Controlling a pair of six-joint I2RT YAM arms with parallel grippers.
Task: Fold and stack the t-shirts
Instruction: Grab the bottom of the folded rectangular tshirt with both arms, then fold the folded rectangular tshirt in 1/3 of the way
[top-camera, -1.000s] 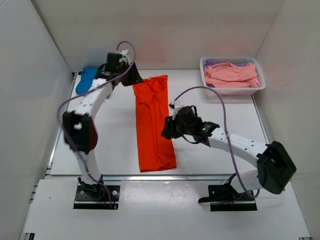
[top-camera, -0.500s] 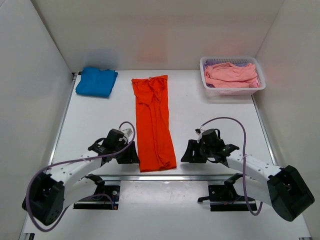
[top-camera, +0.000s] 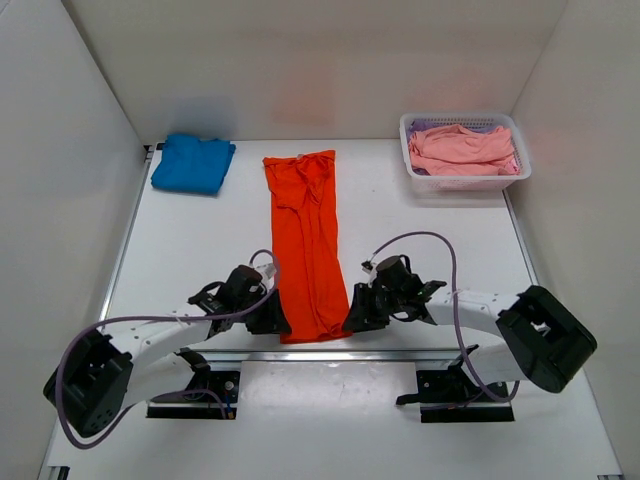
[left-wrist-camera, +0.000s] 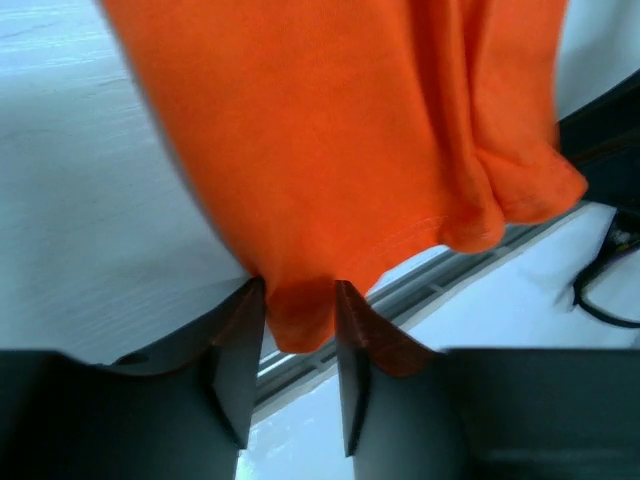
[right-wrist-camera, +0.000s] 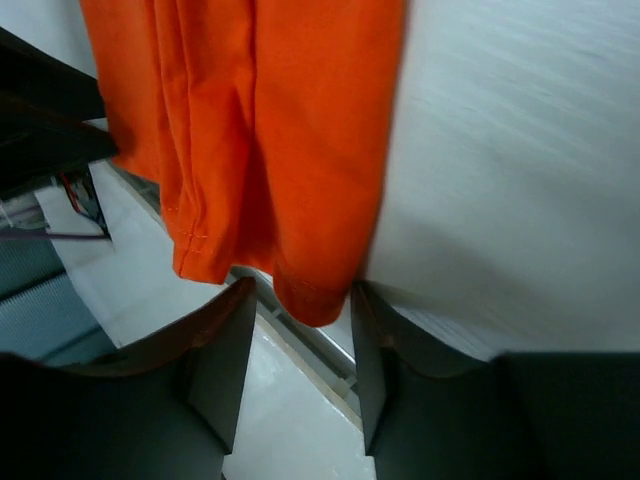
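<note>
An orange t-shirt (top-camera: 305, 240), folded into a long narrow strip, lies lengthwise in the middle of the table. Its near hem sits at the front edge. My left gripper (top-camera: 278, 318) is at the near left hem corner. In the left wrist view the gripper (left-wrist-camera: 297, 290) is open with that orange corner (left-wrist-camera: 300, 320) between its fingers. My right gripper (top-camera: 355, 312) is at the near right corner, open (right-wrist-camera: 303, 288), and the hem corner (right-wrist-camera: 312, 300) hangs between its fingers with a gap either side. A folded blue t-shirt (top-camera: 193, 163) lies at the far left. Pink t-shirts (top-camera: 462, 148) fill the basket.
The white lattice basket (top-camera: 512, 125) stands at the far right corner. A metal rail (top-camera: 400, 352) runs along the table's front edge just below both grippers. White walls close the table in on the left, right and back.
Both arms dropped from the shirt's far end and right side to the front edge, then moved inward onto the near hem corners. The shirts have not moved.
</note>
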